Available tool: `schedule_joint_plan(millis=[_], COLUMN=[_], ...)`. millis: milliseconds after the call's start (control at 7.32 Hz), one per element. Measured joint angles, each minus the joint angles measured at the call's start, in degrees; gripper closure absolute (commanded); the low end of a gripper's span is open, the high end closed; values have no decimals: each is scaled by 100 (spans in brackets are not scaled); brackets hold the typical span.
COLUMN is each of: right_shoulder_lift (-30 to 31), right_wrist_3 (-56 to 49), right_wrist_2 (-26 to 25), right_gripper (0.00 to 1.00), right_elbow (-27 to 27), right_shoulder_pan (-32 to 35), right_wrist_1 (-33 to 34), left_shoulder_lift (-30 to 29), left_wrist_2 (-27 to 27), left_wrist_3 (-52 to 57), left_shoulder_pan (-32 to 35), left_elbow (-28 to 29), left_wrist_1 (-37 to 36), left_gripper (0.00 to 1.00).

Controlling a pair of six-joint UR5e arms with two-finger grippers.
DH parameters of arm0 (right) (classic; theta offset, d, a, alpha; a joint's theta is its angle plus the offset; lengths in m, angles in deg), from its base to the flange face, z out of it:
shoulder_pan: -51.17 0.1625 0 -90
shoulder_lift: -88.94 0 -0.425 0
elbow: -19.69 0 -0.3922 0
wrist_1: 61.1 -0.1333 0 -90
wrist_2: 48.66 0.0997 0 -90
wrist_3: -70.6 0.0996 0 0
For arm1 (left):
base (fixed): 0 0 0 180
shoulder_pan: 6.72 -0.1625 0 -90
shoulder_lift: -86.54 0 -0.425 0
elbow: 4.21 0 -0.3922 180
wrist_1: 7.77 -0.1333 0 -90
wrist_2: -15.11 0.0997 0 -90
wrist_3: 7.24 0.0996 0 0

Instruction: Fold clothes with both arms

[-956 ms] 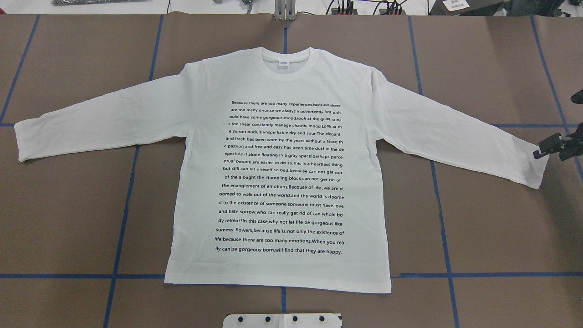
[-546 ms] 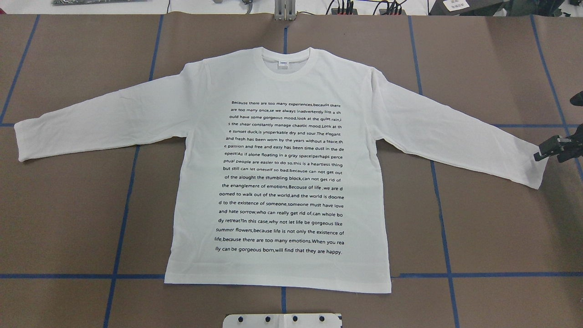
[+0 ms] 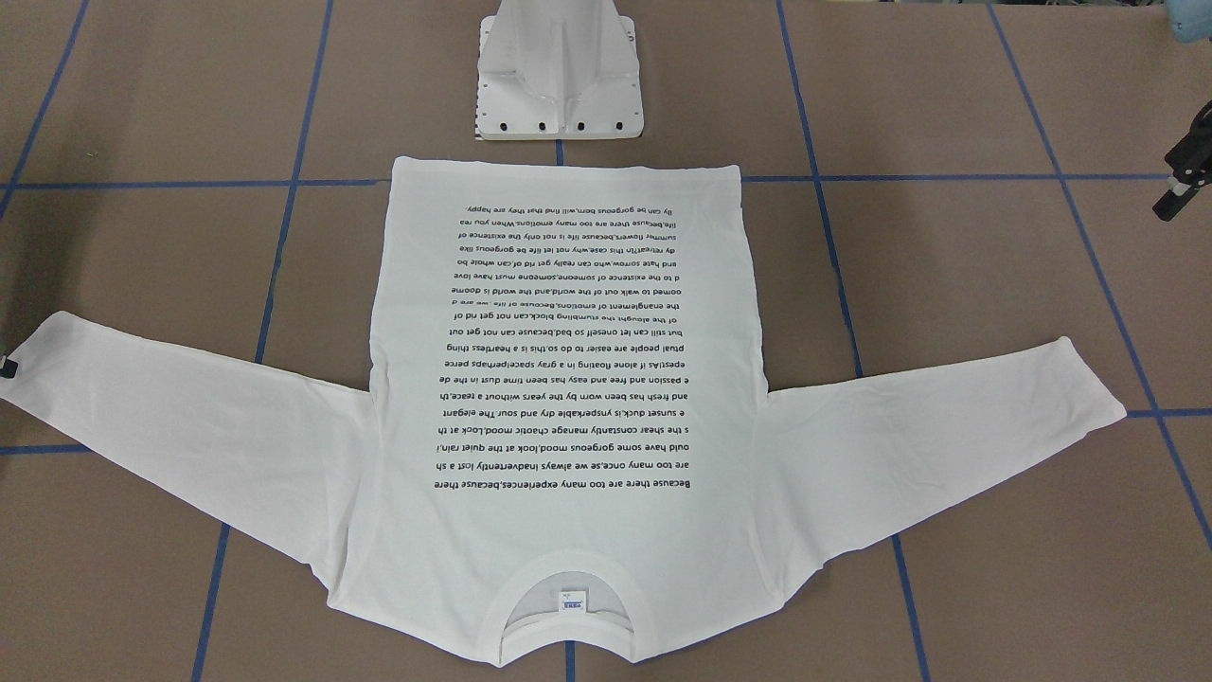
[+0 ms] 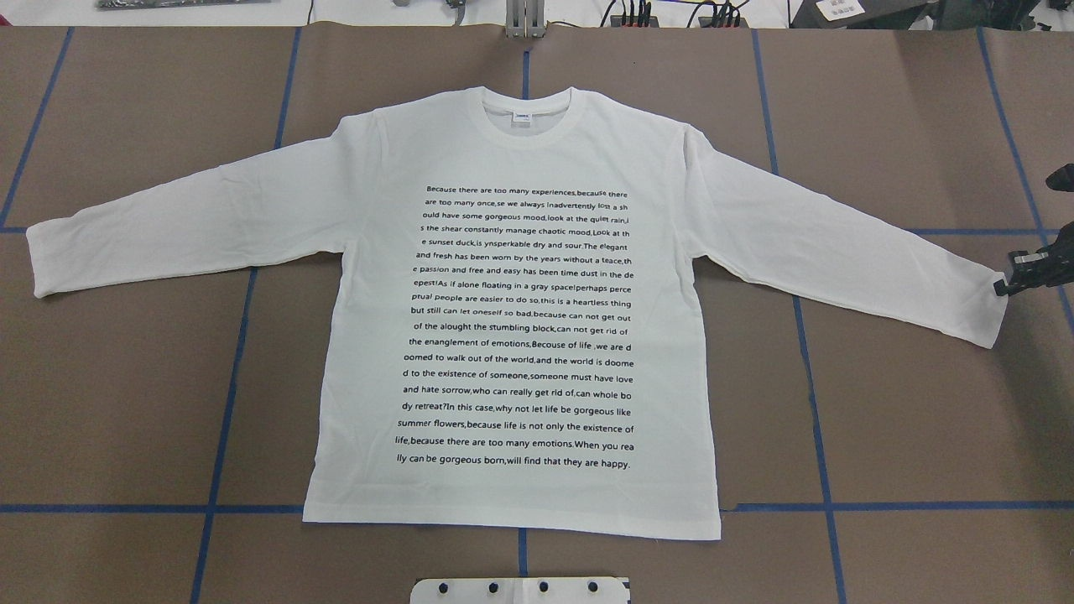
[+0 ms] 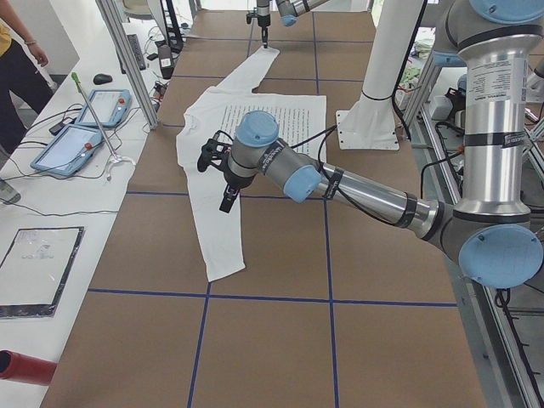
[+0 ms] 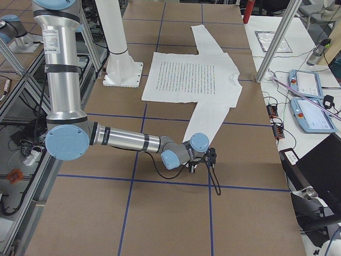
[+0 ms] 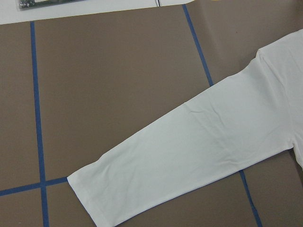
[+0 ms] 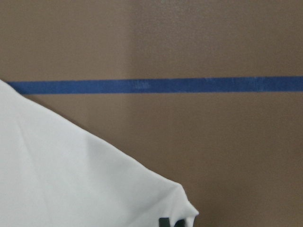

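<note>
The white long-sleeved T-shirt (image 4: 512,335) lies flat on the brown table, printed text up, collar at the far side, both sleeves spread out. It also shows in the front view (image 3: 568,379). My right gripper (image 4: 1000,287) is at the right sleeve's cuff (image 4: 986,315). In the right wrist view its black fingertips (image 8: 164,222) sit close together on the cuff corner (image 8: 94,189), which is creased up towards them. My left gripper (image 3: 1174,194) hovers above the left sleeve (image 7: 189,151), apart from it; it is open.
The white stand base (image 4: 520,590) sits at the near table edge just below the shirt's hem. Blue tape lines (image 4: 226,377) cross the table. A side bench with tablets (image 5: 85,127) and cables runs along the far edge, where a person (image 5: 17,76) stands.
My right gripper has closed most of the way at the sleeve cuff, and its outline has narrowed onto the cuff edge. The shirt has not moved.
</note>
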Motion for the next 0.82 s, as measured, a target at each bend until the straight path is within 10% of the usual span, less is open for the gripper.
schedule_joint_plan(millis=[820], right_shoulder_lift=[-529], right_wrist_3=[2738], right_wrist_2=[354], right_gripper=[100], right_elbow=[-1751], right_shoulder_pan=[-407], right_wrist_1=[1], left_shoulder_lift=[10], left_wrist_2=[0], left_wrist_3=[-8], left_shoulder_pan=[7], left_elbow=[3], left_wrist_1=[77], left_gripper=[0])
